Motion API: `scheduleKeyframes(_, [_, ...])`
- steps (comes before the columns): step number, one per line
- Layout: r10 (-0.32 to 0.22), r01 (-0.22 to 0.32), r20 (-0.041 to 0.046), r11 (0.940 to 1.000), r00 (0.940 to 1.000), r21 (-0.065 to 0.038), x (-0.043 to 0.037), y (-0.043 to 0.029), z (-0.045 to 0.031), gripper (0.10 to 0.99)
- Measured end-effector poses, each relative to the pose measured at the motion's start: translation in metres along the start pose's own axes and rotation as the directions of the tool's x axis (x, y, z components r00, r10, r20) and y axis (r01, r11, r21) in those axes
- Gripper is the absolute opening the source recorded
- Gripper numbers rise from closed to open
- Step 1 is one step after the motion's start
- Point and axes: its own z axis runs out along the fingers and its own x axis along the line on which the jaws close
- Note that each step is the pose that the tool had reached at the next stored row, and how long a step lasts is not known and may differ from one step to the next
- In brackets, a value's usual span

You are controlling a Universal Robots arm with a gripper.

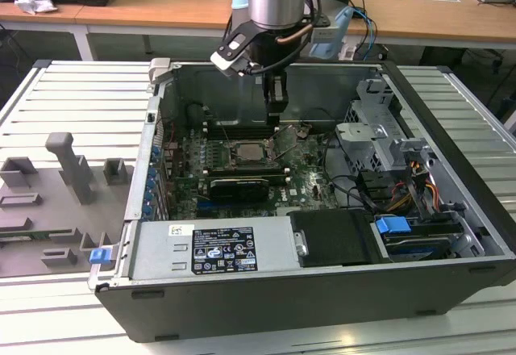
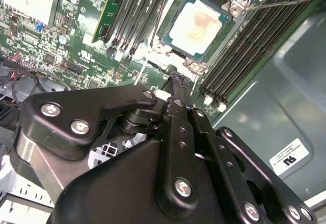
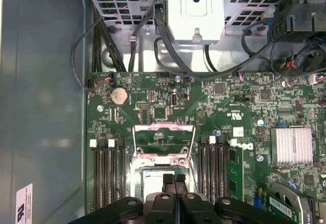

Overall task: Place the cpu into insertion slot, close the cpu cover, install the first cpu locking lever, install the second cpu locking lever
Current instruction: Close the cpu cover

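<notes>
I have the gripper [image 1: 274,119] lowered inside the open computer case [image 1: 322,311], hanging close above the motherboard [image 3: 239,107]; its fingers [image 3: 168,179] are pressed together, with nothing visible between them. In the second wrist view the gripper [image 2: 177,81] has the cpu [image 2: 197,23] a little beyond its tip; the chip lies flat in the insertion slot [image 2: 196,65], pale metal top up and uncovered. In the first wrist view the gripper [image 3: 173,177] hovers over the slot's edge; the cpu cover [image 3: 163,128] stands swung open just past the fingertips, green board showing through its square cut-out. A thin metal locking lever [image 2: 277,1] runs out from the slot's corner on the side away from the fingertips; I cannot tell whether it is latched. Long black memory slots [image 3: 108,175] flank the gripper on both sides; a drive cage [image 3: 196,10] sits farther off, beyond the cover.
</notes>
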Motion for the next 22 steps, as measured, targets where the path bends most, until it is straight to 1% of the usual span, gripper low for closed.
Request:
scheduleKeyframes(8, [0.0,0.0,0.0003,1.0,1.0,0.0,0.0001,0.0067,0.0005,0.106])
scheduleKeyframes(10, [0.0,0.0,0.0003,1.0,1.0,0.0,0.0001,0.0092,0.0007,0.106])
scheduleKeyframes(17, [0.0,0.0,0.0002,1.0,1.0,0.0,0.0002,0.0126,0.001,0.106])
scheduleKeyframes(22, [0.0,0.0,0.0003,1.0,1.0,0.001,0.0003,0.0176,0.0013,0.106])
